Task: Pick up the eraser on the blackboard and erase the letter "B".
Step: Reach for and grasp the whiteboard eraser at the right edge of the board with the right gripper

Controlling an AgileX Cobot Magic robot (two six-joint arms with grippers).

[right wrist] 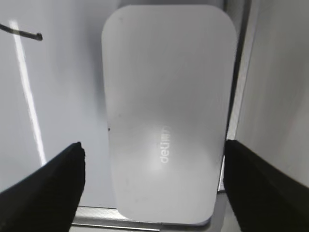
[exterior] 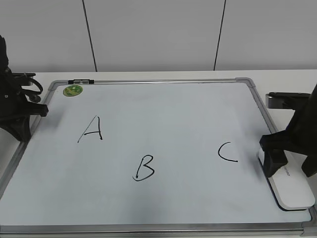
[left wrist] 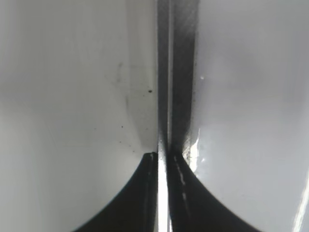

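The white glossy eraser (exterior: 292, 190) lies flat at the blackboard's (exterior: 173, 106) right edge; it fills the right wrist view (right wrist: 166, 111). My right gripper (right wrist: 152, 153) is open, its two black fingers straddling the eraser's sides without touching; in the exterior view it (exterior: 290, 163) hovers over the eraser's far end. The black letter "B" (exterior: 144, 167) is in the lower middle of the board, between "A" (exterior: 91, 130) and "C" (exterior: 228, 152). My left gripper (left wrist: 162, 157) is shut and empty, over the board's left frame; in the exterior view it (exterior: 22, 126) is at the far left.
A green round sticker (exterior: 73, 90) and a small black clip (exterior: 80, 81) sit at the board's top left. The silver frame (exterior: 148, 229) runs along the front edge. The white table (exterior: 282, 79) extends right of the board. A white panelled wall stands behind.
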